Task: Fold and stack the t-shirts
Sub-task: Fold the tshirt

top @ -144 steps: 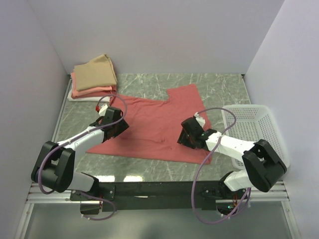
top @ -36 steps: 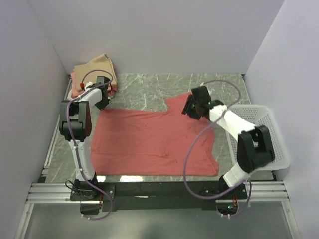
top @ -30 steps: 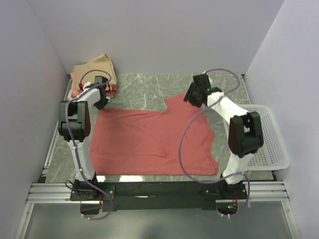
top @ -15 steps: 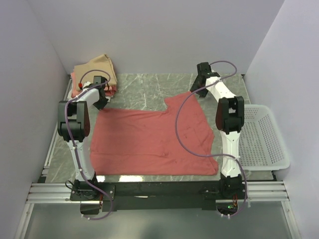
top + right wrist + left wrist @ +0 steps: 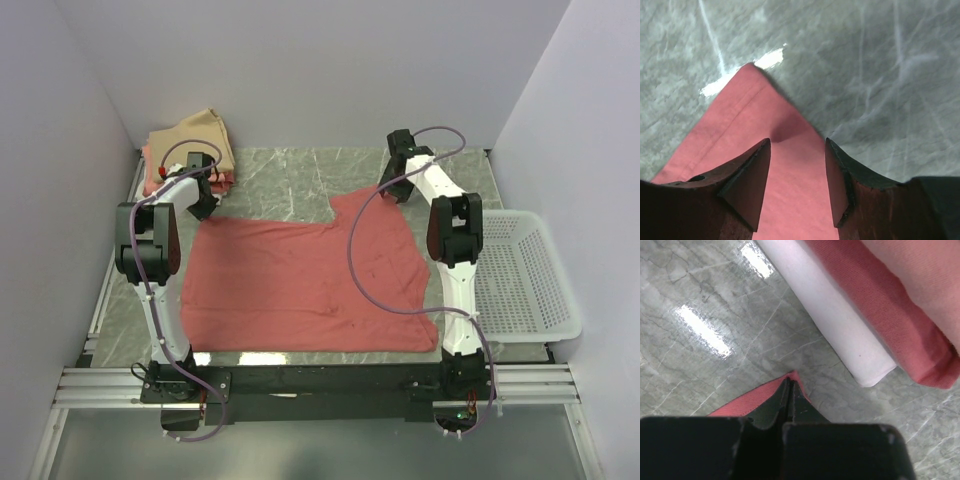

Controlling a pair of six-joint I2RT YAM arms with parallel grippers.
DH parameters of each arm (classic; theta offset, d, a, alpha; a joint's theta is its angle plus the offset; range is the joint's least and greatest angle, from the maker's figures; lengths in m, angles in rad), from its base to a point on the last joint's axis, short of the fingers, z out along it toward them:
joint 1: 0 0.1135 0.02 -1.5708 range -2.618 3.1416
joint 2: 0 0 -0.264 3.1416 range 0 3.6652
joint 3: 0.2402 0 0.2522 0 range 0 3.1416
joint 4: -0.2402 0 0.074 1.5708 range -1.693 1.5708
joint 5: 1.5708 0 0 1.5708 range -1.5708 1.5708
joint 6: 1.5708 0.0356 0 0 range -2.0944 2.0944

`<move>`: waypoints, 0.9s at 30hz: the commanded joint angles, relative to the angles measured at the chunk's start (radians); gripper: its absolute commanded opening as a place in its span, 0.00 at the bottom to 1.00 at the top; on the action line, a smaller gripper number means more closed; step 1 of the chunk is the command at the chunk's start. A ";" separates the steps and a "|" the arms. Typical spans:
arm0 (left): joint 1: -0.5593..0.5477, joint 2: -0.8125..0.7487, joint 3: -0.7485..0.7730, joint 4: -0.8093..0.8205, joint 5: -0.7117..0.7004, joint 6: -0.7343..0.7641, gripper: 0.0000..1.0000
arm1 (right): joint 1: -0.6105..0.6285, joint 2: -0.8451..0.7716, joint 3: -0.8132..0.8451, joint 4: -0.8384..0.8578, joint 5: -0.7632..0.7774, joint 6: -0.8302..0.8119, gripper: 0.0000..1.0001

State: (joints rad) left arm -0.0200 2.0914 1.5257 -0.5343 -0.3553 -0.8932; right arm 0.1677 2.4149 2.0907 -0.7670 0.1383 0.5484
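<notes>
Since the earliest frame the salmon-red t-shirt (image 5: 300,280) is drawn out flatter across the marble table (image 5: 290,175). Both arms are carried from its middle to its far corners, and over the last second only the right arm is seen to travel.

At far left, the stack of folded t-shirts (image 5: 188,152) lies in the back corner, tan uppermost. In the left wrist view its white bottom layer (image 5: 840,340) and a salmon-pink layer (image 5: 900,325) are shown just beside the pinched corner, apart from it. The left gripper (image 5: 789,386) is clamped on the shirt's far-left corner, a red tip showing beyond the closed fingers. At right, the right gripper (image 5: 796,145) is held spread, its jaws to either side of the far-right corner, with nothing grasped. The white perforated basket (image 5: 530,285) stands at the right edge, near the shirt.

The cloth is judged light, limp and apt to drag and wrinkle. It is best taken at corners or hems, in a matched pair, so that an edge is lifted evenly. A pinch so near the tip is judged liable to slip.

How much cloth is caught in the left pinch is hidden by the gripper body. Whether the right fingertips touch the fabric cannot be told. The shirt's near-right hem is partly covered by the right arm and its cable (image 5: 352,250).
</notes>
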 commanded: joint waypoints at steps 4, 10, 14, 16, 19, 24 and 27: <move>0.006 -0.074 -0.015 0.027 0.027 0.020 0.01 | 0.021 0.019 0.077 -0.066 0.033 -0.010 0.54; 0.006 -0.080 -0.016 0.034 0.038 0.022 0.01 | 0.021 0.018 0.097 -0.100 0.066 0.002 0.51; 0.005 -0.080 -0.018 0.036 0.041 0.023 0.01 | 0.021 0.016 0.098 -0.115 0.064 -0.007 0.51; 0.006 -0.083 -0.022 0.039 0.044 0.023 0.01 | 0.020 0.023 0.109 -0.135 0.072 -0.011 0.52; 0.006 -0.085 -0.027 0.045 0.047 0.025 0.01 | 0.021 0.036 0.120 -0.143 0.061 -0.027 0.49; 0.006 -0.079 -0.022 0.046 0.052 0.022 0.01 | 0.021 0.079 0.173 -0.176 0.020 -0.047 0.35; 0.006 -0.080 -0.024 0.048 0.056 0.022 0.01 | 0.021 0.076 0.164 -0.170 0.011 -0.053 0.29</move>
State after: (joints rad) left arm -0.0170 2.0708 1.5074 -0.5156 -0.3111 -0.8799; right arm 0.1875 2.4794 2.2234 -0.9119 0.1612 0.5190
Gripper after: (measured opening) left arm 0.013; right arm 0.298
